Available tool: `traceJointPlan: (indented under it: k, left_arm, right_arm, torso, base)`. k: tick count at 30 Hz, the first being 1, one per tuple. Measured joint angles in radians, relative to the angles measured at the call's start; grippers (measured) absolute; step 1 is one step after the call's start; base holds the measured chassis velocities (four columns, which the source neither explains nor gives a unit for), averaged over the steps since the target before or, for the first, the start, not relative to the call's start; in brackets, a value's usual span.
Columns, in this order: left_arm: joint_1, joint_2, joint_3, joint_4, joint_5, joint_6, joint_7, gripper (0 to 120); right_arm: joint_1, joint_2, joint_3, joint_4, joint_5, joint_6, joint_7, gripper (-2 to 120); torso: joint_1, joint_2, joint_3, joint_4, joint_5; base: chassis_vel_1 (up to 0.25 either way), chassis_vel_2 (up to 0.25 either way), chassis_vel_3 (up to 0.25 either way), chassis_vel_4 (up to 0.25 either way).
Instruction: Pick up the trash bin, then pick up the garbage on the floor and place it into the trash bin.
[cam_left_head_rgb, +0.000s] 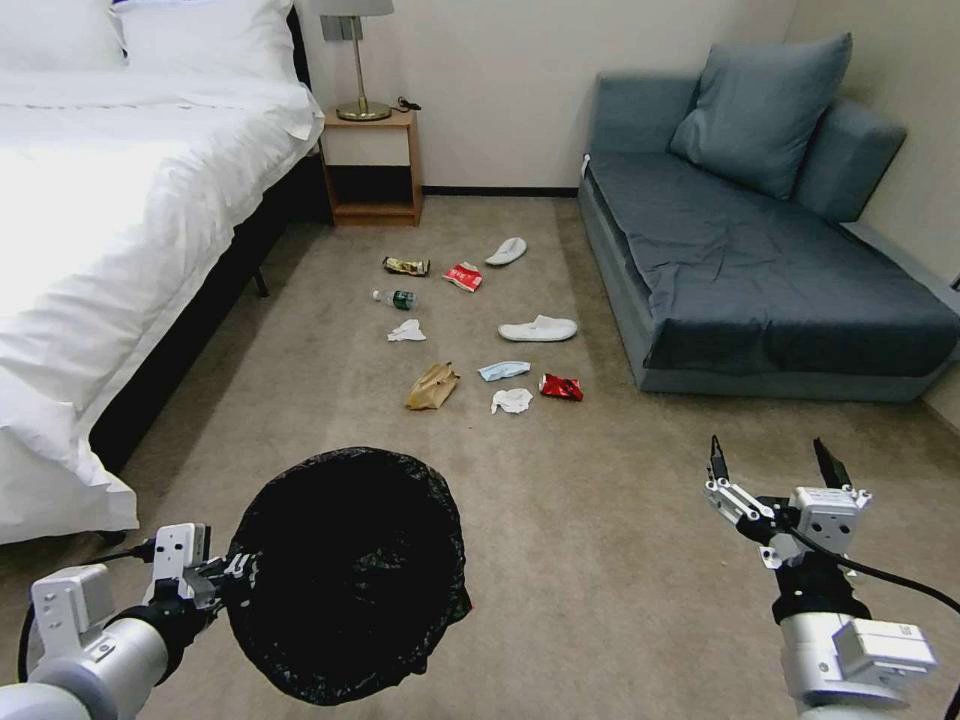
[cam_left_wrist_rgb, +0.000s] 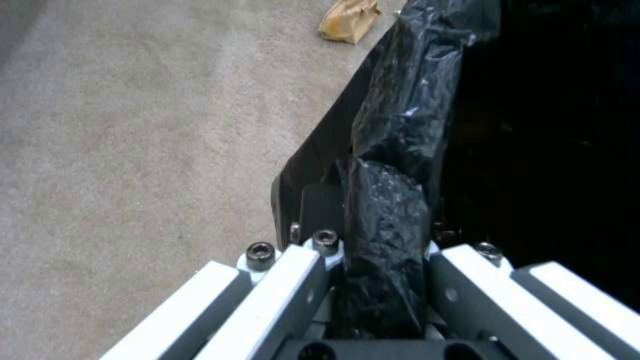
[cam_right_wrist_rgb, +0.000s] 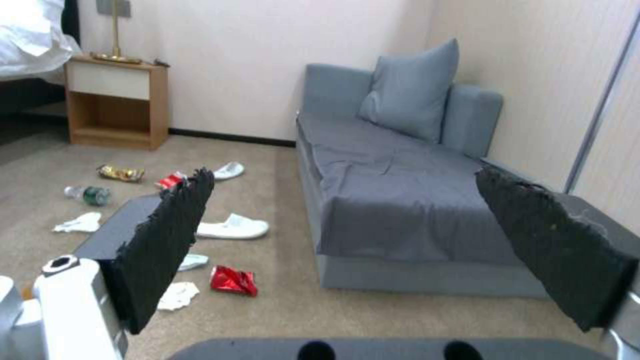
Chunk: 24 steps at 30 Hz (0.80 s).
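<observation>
The left gripper (cam_left_head_rgb: 228, 580) clamps the bagged rim of the trash bin (cam_left_head_rgb: 350, 570), carried at seven o'clock with its mouth up to receive litter. The right gripper (cam_left_head_rgb: 770, 470), at five o'clock, is spread wide and empty. The garbage (cam_left_head_rgb: 480, 330) dots the floor (cam_left_head_rgb: 600, 560) at twelve o'clock, between bed (cam_left_head_rgb: 120, 220) and sofa (cam_left_head_rgb: 760, 270).

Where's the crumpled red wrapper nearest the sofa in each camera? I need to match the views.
Head view: the red wrapper lies on the carpet off the sofa's front corner, right of the white tissue.
Right wrist view: the red wrapper sits beside that tissue.
Left wrist view: faces the trash bin rim and the tan paper bag instead.
Shared landmark: the white tissue.
</observation>
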Motion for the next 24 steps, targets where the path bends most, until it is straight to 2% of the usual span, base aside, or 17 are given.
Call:
traceJointPlan:
  k: [11, 24]
  left_arm:
    - [0.002, 0.0, 0.002, 0.0, 0.002, 0.0, 0.003, 2]
    - [-0.007, -0.003, -0.002, 0.0, 0.002, 0.0, 0.01, 2]
  right_arm:
    - [0.001, -0.002, -0.003, -0.007, -0.002, 0.003, -0.001, 100]
    - [0.005, -0.001, 0.005, -0.007, 0.0, 0.004, -0.001, 100]
  torso:
    - [0.0, 0.0, 0.0, 0.0, 0.0]
    - [0.0, 0.0, 0.0, 0.0, 0.0]
  base:
    - [-0.06, 0.058, 0.05, -0.051]
    - [-0.041, 0.087, 0.097, -0.039]
